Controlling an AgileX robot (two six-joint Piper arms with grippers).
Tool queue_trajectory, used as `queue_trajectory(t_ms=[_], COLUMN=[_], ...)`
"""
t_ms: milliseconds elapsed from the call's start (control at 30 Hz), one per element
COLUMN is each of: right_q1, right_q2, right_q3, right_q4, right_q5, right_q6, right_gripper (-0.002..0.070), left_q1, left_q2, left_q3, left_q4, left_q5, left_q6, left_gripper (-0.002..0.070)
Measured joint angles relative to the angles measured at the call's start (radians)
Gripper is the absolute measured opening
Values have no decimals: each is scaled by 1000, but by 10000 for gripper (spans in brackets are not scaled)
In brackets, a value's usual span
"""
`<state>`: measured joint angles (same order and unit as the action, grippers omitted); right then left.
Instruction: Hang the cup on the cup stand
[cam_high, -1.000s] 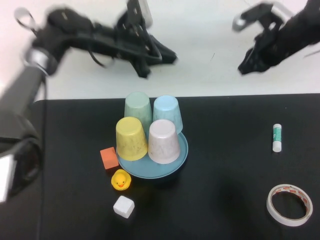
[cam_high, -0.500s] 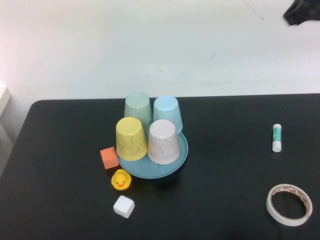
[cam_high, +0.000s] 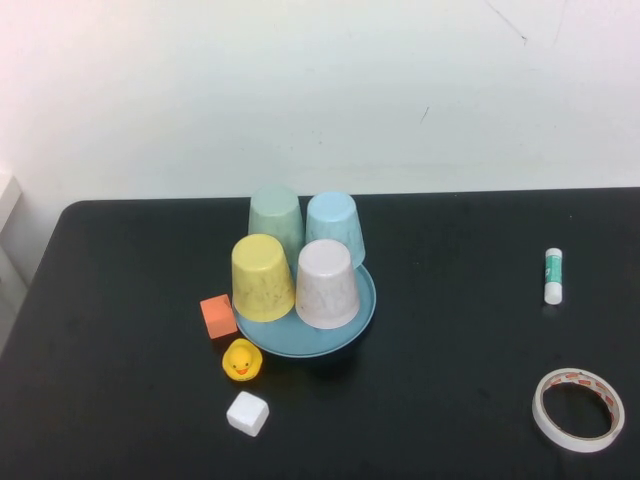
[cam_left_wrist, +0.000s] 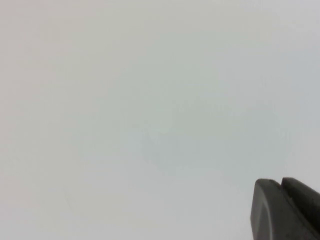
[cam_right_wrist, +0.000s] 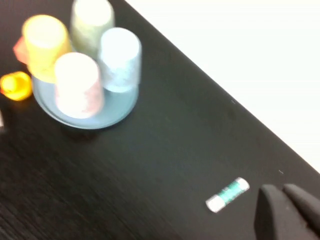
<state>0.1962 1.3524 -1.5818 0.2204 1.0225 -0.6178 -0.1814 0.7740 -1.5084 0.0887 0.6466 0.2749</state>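
From where I stand, going left to right: the left gripper (cam_left_wrist: 285, 207) is out of the raised view altogether, lifted away and facing a bare pale wall, its two dark fingers pressed together with nothing between them. On the black worktop (cam_high: 450, 400), well away from both grippers, an orange block (cam_high: 217, 316), a yellow rubber duck (cam_high: 241, 360) and a white cube (cam_high: 247, 413) sit just beside the cup stand (cam_high: 366, 300). Four cups stand upside down on that teal dish: a yellow cup (cam_high: 262, 277) and a pinkish-white cup (cam_high: 326, 283) nearer me, a mint-green cup (cam_high: 276, 220) and the cup (cam_high: 334, 226) of the task, sky-blue, behind them. It looks like thin plastic: light, fairly stiff, smooth and a bit slippery, likely to flex if squeezed hard. Tapered and handleless, I would judge it best taken across the side wall near the closed end, which stands uppermost and free of its neighbours. It touches or nearly touches the mint-green one. Further right lie a glue stick (cam_high: 553, 276) and a roll of tape (cam_high: 580, 409). The right gripper (cam_right_wrist: 290, 210) is also clenched and empty, held high above the worktop near the glue stick, well apart from the stand.
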Motion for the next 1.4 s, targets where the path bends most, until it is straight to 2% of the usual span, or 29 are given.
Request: queue_trajectory(t_ms=[100, 167, 400, 633, 833, 1067, 1400], right_q1=[46, 74, 192, 289, 292, 292, 292], right_q2=[-111, -158, -263, -430, -613, -805, -895], right_q3=[190, 290, 514, 744, 923, 1027, 1109], right_q4=[28, 38, 42, 48, 48, 48, 27], right_q5=[-115, -187, -315, -444, -443, -357, -239], right_q6=[-26, -35, -52, 8, 25, -8, -17], right_gripper=[-1, -1, -1, -1, -1, -1, -1], left_q1=[0, 0, 0, 0, 0, 0, 0], left_q2=[-238, -351, -478, -529, -618, -779, -789], left_q3=[274, 408, 608, 774, 949, 1104, 1178], left_q4=[0, 0, -12, -67, -133, -169, -187], left_q5=[-234, -319, -221, -214, -222, -200, -136], left_q6=[-53, -72, -96, -100, -102, -104, -104], left_gripper=[0, 0, 0, -1, -1, -1, -1])
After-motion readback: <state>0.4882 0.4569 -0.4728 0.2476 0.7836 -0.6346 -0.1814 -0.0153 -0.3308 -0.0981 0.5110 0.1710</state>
